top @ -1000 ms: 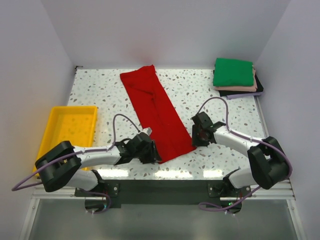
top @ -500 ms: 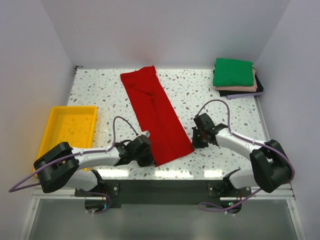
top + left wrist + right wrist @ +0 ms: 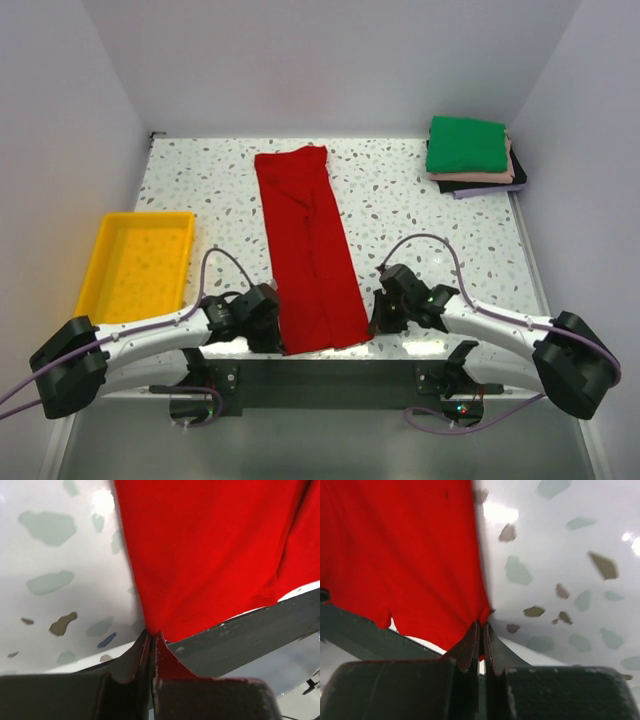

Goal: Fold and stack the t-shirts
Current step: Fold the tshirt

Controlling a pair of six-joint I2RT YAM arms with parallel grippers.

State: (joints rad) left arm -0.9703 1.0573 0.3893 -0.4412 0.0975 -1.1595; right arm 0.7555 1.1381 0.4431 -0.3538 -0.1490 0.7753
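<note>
Red shirt (image 3: pixel 308 245) lies long on the worktop (image 3: pixel 420 200) — I have left fingers (image 3: pixel 126 668) and right fingers (image 3: pixel 502 656) clenched on its near corners.

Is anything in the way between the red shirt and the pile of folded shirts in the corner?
Nothing that I can see. Only bare table lies between the red shirt and the folded pile at the far right. The left gripper and right gripper each pinch one of the shirt's near corners.
</note>
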